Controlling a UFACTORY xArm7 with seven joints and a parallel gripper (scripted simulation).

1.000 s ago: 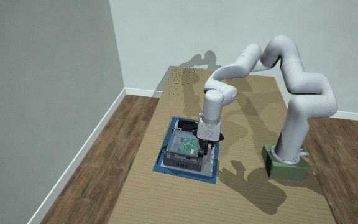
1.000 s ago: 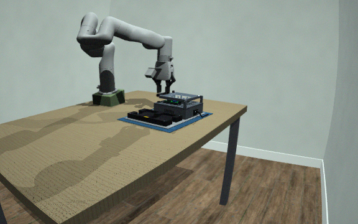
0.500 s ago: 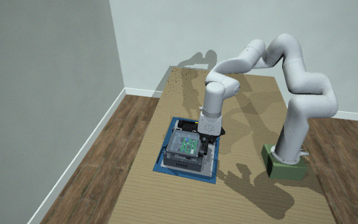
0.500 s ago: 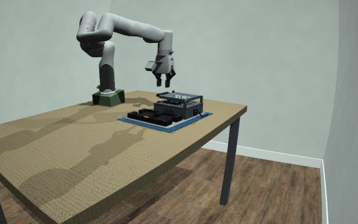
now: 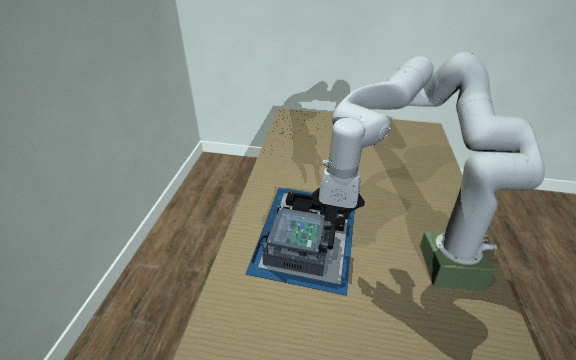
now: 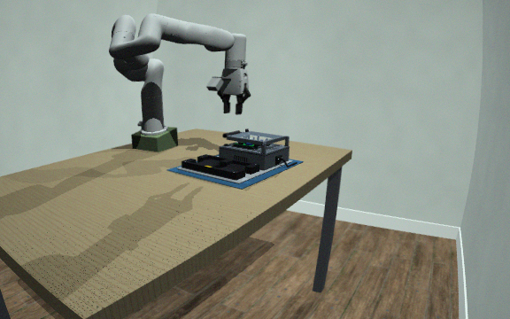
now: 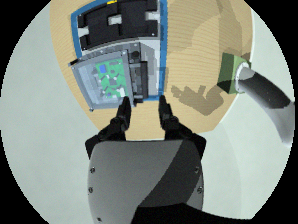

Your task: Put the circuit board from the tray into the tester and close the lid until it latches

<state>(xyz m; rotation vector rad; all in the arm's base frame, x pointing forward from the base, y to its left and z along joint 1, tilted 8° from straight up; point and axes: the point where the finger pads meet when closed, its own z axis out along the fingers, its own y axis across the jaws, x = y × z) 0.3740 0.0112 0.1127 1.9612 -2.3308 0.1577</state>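
My jaws (image 5: pixel 338 220) (image 6: pixel 233 111) stand partly open, with nothing between them, and point down from above the tester (image 5: pixel 293 262) (image 6: pixel 273 157) (image 7: pixel 107 51). The exterior view shows plain air between my fingertips and everything beneath. The board (image 5: pixel 304 235) (image 6: pixel 248 143) (image 7: pixel 112 80) is in the tester, below me and toward my left finger as the wrist view has it, green face up under the clear lid (image 5: pixel 278 230) (image 6: pixel 268 135) (image 7: pixel 85 82). Its white connector end lies toward my side, its blue part farther out from me. I cannot tell whether it sits flat with both pins through its holes. The lid reaches over the board, and below its handle side I see a gap above the tester's body; whether the hook has caught, I cannot tell. The dark handle (image 5: pixel 331 237) (image 6: pixel 233 134) (image 7: pixel 144 80) lies under me, beyond my tips in the wrist view and apart from both fingers. Farther out past the handle is the black tray (image 5: pixel 298 202) (image 6: pixel 212 168) (image 7: pixel 120 20), on the same blue mat (image 5: pixel 298 285) (image 6: pixel 242 185) (image 7: pixel 162 75) as the tester. Off past my right finger stands the green base (image 5: pixel 463 277) (image 6: pixel 155 143) (image 7: pixel 227 75) of my arm.
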